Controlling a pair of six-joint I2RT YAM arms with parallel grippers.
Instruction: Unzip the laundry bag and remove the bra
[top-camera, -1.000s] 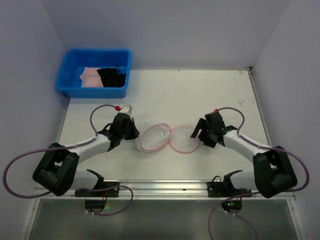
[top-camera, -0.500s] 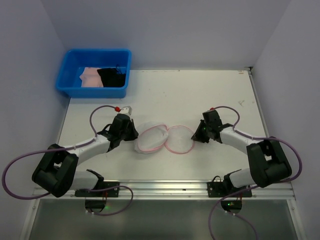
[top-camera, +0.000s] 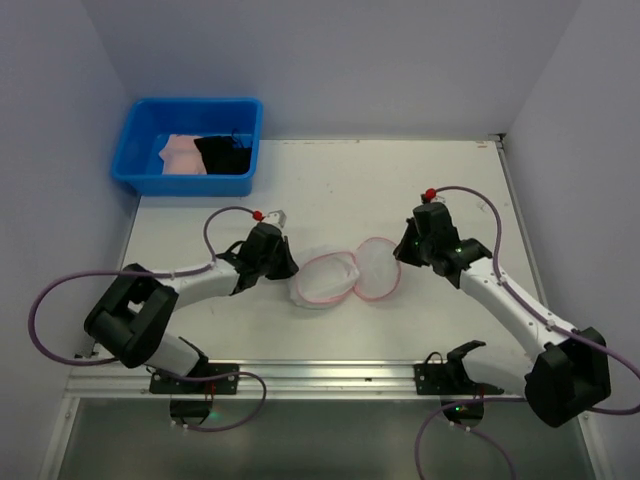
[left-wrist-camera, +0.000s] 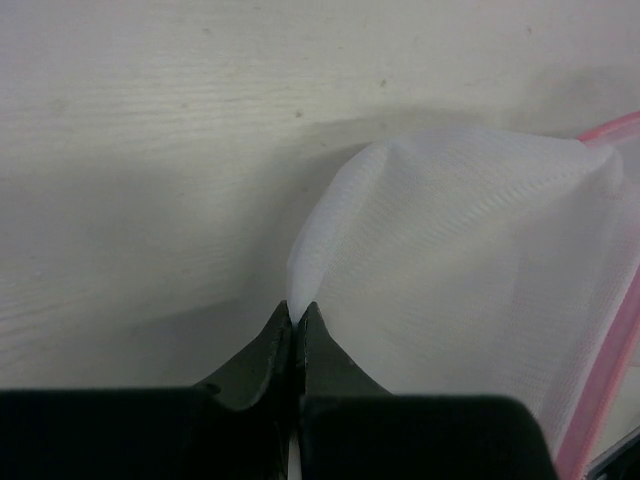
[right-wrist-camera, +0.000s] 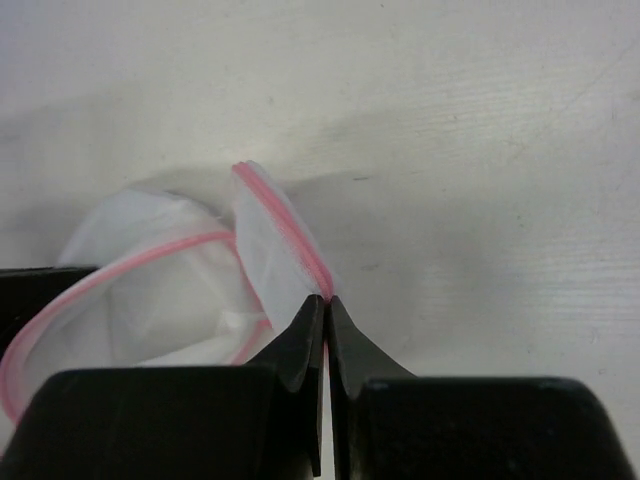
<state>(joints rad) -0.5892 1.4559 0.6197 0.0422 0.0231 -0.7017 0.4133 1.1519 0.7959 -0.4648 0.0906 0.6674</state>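
White table (top-camera: 330, 180); tub (top-camera: 135, 178) at its far left corner, pink and black cloth (top-camera: 205, 155) inside, kinds unclear; bag (top-camera: 325, 280) lies mid-table between the arms, contents not made out through the mesh; left gripper (left-wrist-camera: 297, 315) pinches its white mesh edge; right gripper (right-wrist-camera: 326, 305) is clenched on the pink rim. Since a second ago: right jaws have closed; right flap now tilts up; bag has shifted rightward.

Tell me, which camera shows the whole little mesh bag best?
The top external view: the whole laundry bag shows there, both round halves with pink rims. The left wrist view shows mostly white mesh pinched by the left gripper; the right wrist view shows the right gripper pinching the pink rim.
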